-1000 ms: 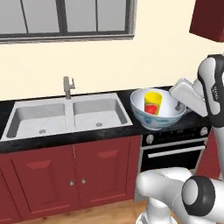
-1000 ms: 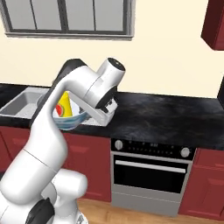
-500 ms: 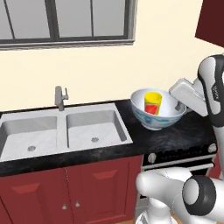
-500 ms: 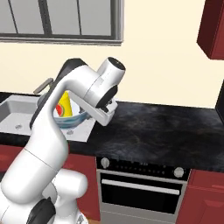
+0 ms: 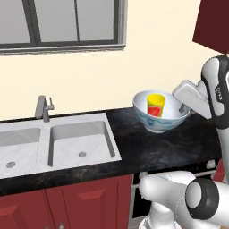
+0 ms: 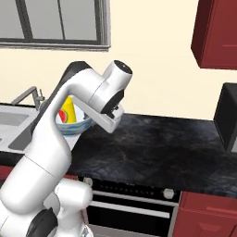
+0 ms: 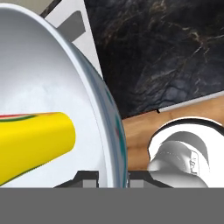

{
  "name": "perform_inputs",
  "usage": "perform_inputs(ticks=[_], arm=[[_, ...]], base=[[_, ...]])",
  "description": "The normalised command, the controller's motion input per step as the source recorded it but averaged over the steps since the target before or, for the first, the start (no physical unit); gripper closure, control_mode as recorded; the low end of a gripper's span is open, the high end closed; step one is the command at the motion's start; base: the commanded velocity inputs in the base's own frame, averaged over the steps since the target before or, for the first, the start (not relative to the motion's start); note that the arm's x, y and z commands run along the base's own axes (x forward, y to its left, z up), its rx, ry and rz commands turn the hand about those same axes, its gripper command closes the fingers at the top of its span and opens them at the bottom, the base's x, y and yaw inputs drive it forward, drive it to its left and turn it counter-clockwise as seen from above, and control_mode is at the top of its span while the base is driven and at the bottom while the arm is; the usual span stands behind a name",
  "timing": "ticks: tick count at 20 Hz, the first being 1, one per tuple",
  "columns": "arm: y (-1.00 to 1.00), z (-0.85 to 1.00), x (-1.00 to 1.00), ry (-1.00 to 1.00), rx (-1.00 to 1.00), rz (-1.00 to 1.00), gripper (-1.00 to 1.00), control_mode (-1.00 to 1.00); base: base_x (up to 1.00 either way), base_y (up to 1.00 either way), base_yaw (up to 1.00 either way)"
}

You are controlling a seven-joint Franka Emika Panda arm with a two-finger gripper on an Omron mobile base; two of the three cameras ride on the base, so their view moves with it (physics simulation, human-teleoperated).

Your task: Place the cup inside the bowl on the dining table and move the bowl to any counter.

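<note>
Closest in, the hand view has the gripper (image 7: 113, 177) clamped on the rim of the bowl (image 7: 52, 100), one finger inside the wall and one outside. The yellow cup (image 7: 33, 142) lies inside it, red mark showing at the top edge. Past the rim you can see the counter (image 7: 175, 52) below, plus a strip of wood floor that neither base view gets.

The left base view gives the better overall read: the bowl (image 5: 160, 114) hangs in the air above the counter (image 5: 165, 147), just right of the sink (image 5: 58, 145), with the cup (image 5: 155, 105) standing in it. The gripper (image 5: 182, 107) grabs it on the side away from the sink.

From the right base view the arm covers most of the bowl (image 6: 74, 124); only a slice and the cup (image 6: 67, 110) peek out. The faucet (image 6: 28, 96) sits beyond.
</note>
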Motion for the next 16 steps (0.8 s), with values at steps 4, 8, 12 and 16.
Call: perform_inputs(ticks=[4, 8, 12, 16], arm=[[0.0, 0.0, 0.0, 0.0, 0.0, 0.0, 1.0, 1.0], [0.0, 0.0, 0.0, 0.0, 0.0, 0.0, 1.0, 1.0], [0.0, 0.0, 0.0, 0.0, 0.0, 0.0, 1.0, 1.0], [0.0, 0.0, 0.0, 0.0, 0.0, 0.0, 1.0, 1.0]], base=[[0.32, -0.36, 0.0], [0.0, -0.01, 0.0], [0.0, 0.0, 0.0], [0.0, 0.0, 0.0]])
